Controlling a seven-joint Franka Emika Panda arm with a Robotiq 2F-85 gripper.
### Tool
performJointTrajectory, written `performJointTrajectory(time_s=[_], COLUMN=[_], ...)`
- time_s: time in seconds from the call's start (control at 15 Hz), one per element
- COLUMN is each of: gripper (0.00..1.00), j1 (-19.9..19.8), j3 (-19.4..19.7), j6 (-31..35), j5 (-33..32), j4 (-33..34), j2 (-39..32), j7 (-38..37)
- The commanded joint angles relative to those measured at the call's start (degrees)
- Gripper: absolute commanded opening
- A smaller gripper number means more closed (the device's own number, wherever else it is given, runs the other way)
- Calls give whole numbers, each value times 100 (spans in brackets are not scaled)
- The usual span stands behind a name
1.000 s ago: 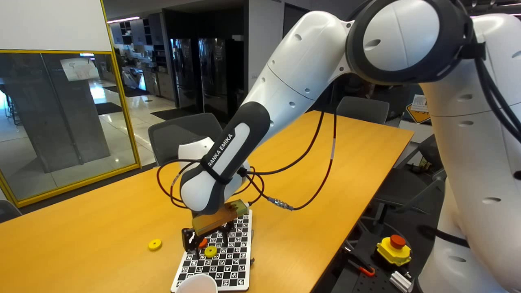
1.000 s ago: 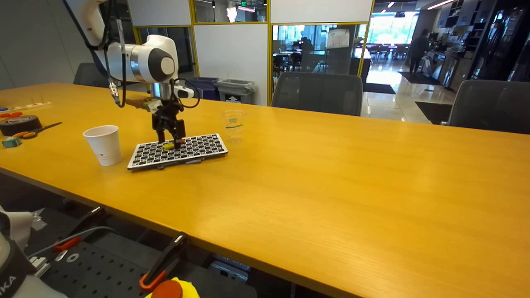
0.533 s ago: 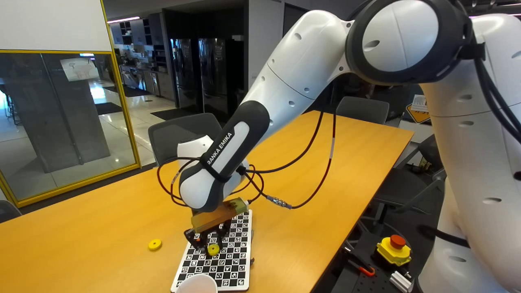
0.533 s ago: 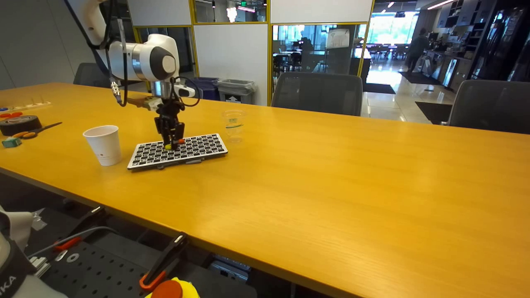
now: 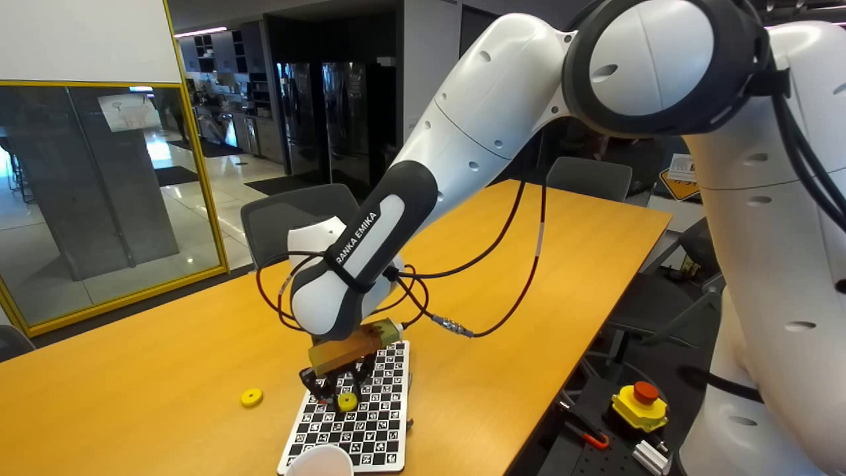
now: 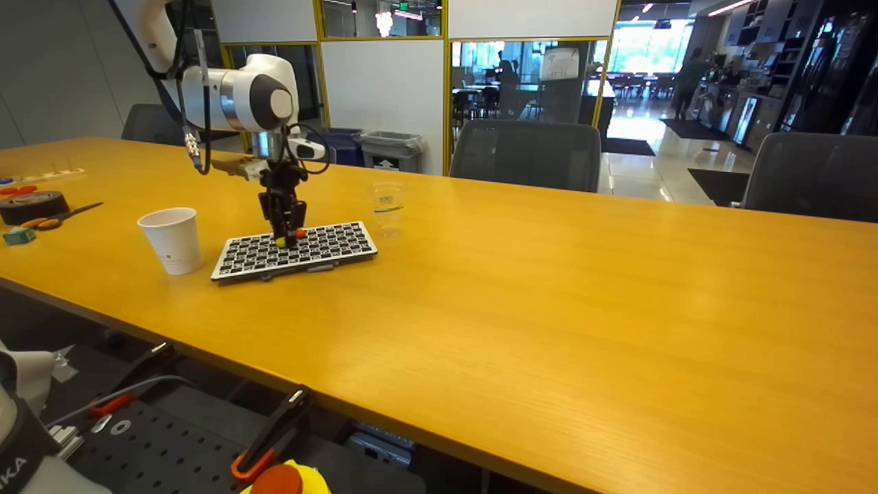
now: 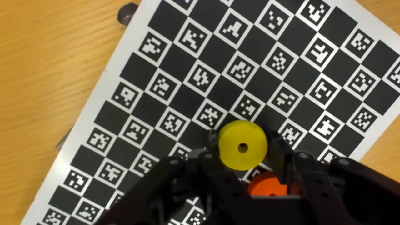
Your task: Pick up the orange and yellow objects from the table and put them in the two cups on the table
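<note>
The fresh change is the grip: the gripper (image 7: 244,143) is now clamped on a yellow disc (image 7: 243,157), its fingers pressing from both sides instead of standing apart. That turns the work from reaching to carrying; I judge the pick made and the placing not yet begun. The disc is over the mat (image 6: 336,243); whether it is clear of the surface I cannot tell. Next should come a straight lift, then a swing to a cup. The orange disc (image 7: 267,183) sits just beside the held one, close to a finger, so a sideways start could drag it.

Now the count. There are two yellow discs: the held one, and a second yellow disc (image 5: 251,397) on the tabletop (image 6: 514,309) beside the mat. One orange disc is on the mat, partly hidden by the gripper. Two cups stand upright, one near each end of the mat: a white cup (image 6: 171,240) and a clear cup (image 6: 389,209). Farther off in an exterior view are red pieces (image 6: 27,189), apparently two, perhaps no part of the job.
</note>
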State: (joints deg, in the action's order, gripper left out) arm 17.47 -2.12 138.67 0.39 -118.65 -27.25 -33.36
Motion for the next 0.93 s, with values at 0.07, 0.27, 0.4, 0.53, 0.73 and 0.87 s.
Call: performJointTrajectory(time_s=[0.07,0.27,0.4,0.53,0.73,0.87], gripper=[23,23,23,23,23,23], j1=[29,-70,-185,-300,-438,-532], j3=[229,322,334,313,309,301], j6=[-424,-718,-933,-1138,-1399,-1514], j5=[-281,-540,-695,-840,-1069,-1102], j4=[-4,43,203,395,884,1198], j2=[511,839,967,1053,952,814], j7=[-188,-147,-29,75,173,309])
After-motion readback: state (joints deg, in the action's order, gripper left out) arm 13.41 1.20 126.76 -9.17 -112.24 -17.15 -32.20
